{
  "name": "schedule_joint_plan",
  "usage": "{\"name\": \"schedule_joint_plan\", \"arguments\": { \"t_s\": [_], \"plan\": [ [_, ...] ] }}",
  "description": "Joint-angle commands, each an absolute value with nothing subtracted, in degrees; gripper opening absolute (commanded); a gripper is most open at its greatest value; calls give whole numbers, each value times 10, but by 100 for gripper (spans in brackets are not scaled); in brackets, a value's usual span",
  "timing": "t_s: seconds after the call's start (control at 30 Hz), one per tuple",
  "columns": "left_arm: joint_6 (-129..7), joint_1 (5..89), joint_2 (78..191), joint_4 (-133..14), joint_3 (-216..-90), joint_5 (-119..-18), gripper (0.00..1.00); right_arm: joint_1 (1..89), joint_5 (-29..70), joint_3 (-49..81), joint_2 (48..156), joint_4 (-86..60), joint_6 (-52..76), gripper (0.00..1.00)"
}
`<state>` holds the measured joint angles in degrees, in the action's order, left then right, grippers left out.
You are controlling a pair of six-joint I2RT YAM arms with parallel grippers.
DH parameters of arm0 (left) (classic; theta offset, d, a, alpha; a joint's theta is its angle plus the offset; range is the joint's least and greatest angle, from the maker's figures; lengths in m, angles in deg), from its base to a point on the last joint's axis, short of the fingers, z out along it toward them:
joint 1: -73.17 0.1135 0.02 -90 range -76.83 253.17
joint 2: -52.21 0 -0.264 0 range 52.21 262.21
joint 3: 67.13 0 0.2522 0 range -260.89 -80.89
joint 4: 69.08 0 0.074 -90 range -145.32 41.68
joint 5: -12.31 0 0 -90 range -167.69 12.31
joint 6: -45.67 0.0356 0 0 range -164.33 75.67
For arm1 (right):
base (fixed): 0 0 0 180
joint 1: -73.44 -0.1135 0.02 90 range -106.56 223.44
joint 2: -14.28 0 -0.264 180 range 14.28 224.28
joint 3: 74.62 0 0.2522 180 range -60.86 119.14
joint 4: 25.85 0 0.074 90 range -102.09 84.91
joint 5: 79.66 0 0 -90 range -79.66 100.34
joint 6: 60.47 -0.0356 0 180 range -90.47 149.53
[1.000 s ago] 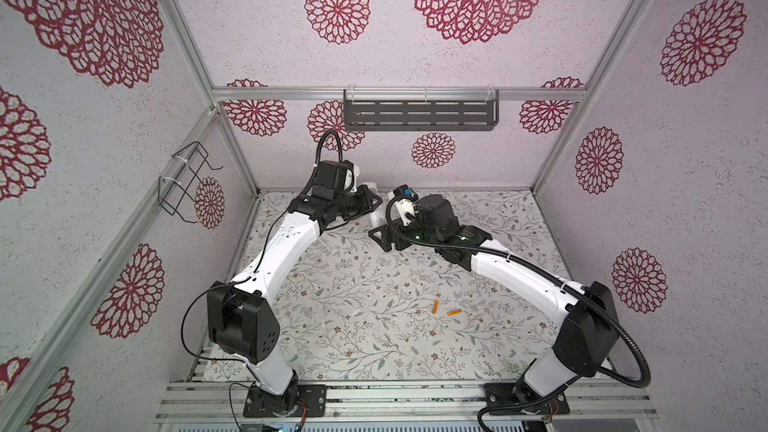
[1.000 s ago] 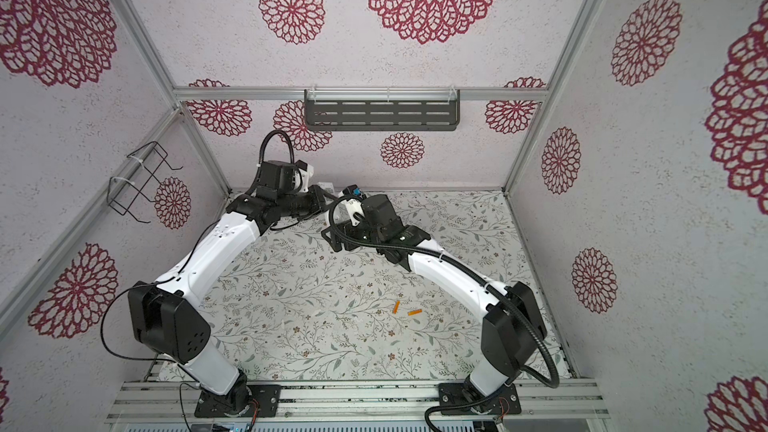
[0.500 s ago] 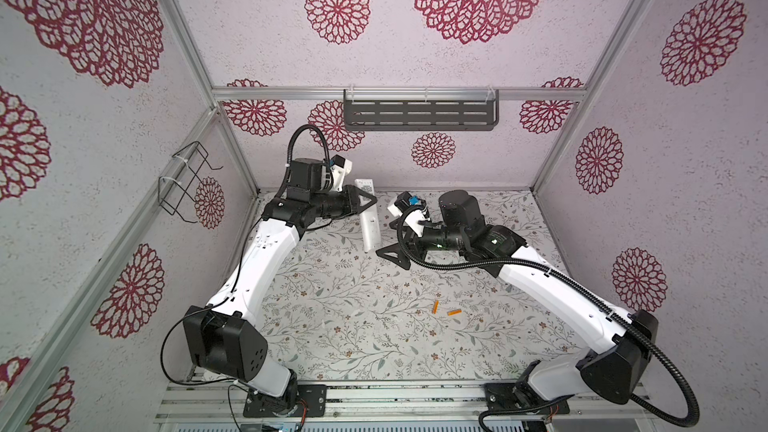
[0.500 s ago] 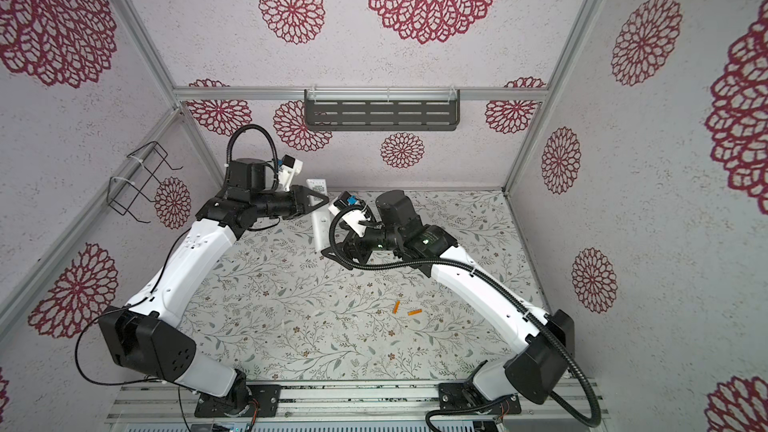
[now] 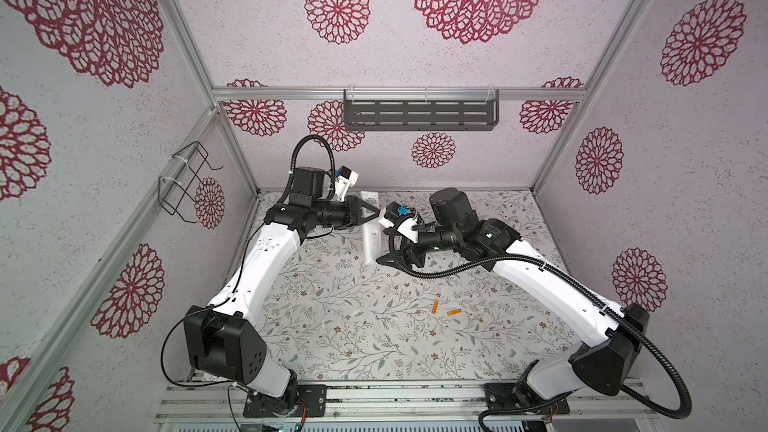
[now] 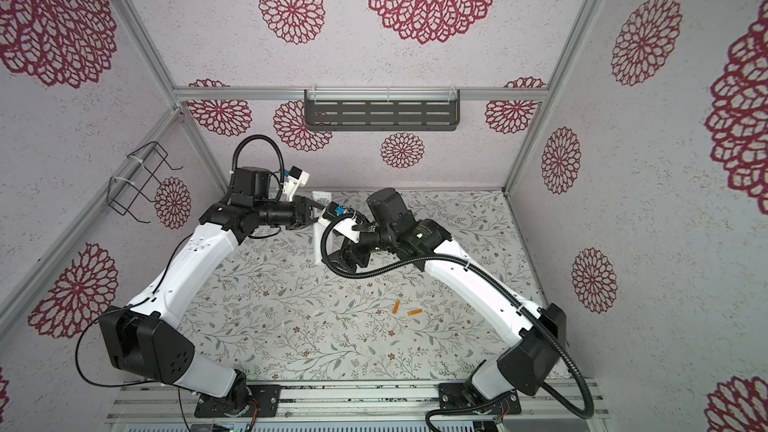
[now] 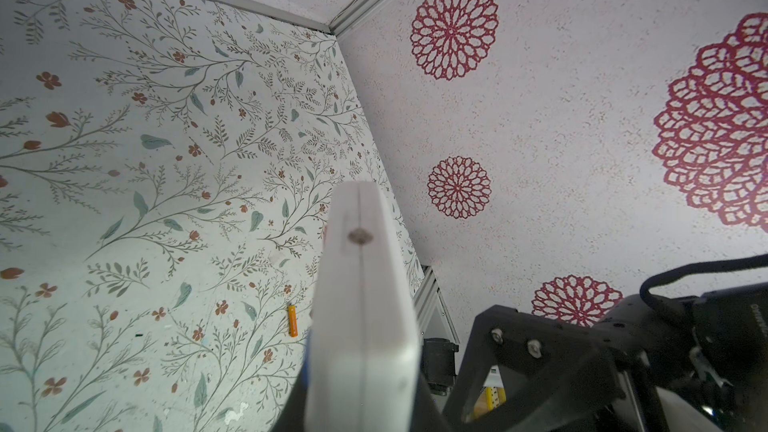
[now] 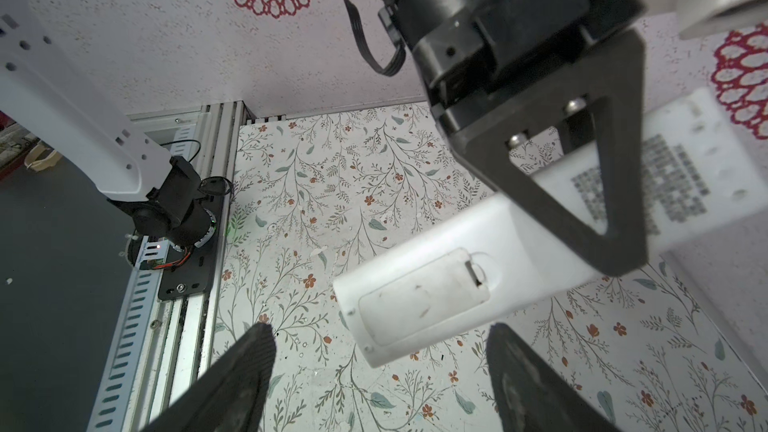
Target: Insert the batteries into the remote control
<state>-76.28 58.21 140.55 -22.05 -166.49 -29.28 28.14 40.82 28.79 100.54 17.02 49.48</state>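
The remote control [image 5: 371,241] [image 6: 319,243] is a long white bar held off the floral table, and my left gripper [image 5: 370,214] [image 6: 314,213] is shut on it, nearer one end. The left wrist view shows its edge [image 7: 362,305] running out of the jaws. In the right wrist view its back with the closed battery cover [image 8: 419,297] faces the camera. My right gripper [image 5: 385,258] [image 8: 384,367] is open, its fingertips [image 8: 257,351] apart on either side of the remote's free end. Two orange batteries [image 5: 436,306] [image 5: 454,312] [image 6: 397,306] lie side by side on the table.
A grey slotted shelf [image 5: 419,115] hangs on the back wall and a wire rack [image 5: 187,184] on the left wall. An aluminium rail [image 5: 374,396] with both arm bases runs along the front edge. Patterned walls close in three sides.
The left arm has swung the remote out from behind the wrists into plain view. The right arm first drew back to the right, then came in towards the remote's free end, jaws slightly narrower.
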Motion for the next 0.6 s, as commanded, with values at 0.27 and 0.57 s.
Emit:
{"name": "schedule_joint_plan", "arguments": {
  "t_s": [0.27, 0.57],
  "plan": [
    [-764, 565, 1383, -258, -1648, -258, 0, 264, 414, 325, 1026, 181, 529, 81],
    [-774, 564, 1381, -276, -1646, -242, 0, 255, 397, 321, 1037, 184, 535, 80]
  ]
}}
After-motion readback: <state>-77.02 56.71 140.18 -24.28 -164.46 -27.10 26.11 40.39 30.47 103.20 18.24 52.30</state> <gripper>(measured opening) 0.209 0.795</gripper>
